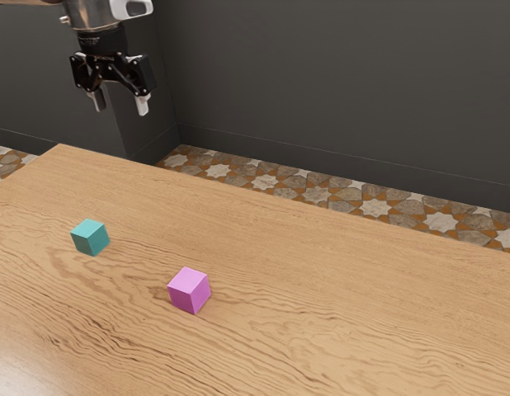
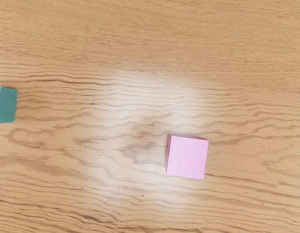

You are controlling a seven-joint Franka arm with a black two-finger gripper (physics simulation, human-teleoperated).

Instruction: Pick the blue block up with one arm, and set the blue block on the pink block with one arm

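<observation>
Above the worktop (image 1: 362, 289), my end effector (image 1: 119, 103) hangs spread, empty. Likely approach step: next, descend squarely over the blue block (image 1: 90, 237).

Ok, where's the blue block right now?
The blue block sits on the table toward the exterior view's left, apart from the pink block at its lower right, with the hand high above it.

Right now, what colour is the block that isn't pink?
It's teal, a greenish blue. The teal block shows best in the exterior view.
</observation>
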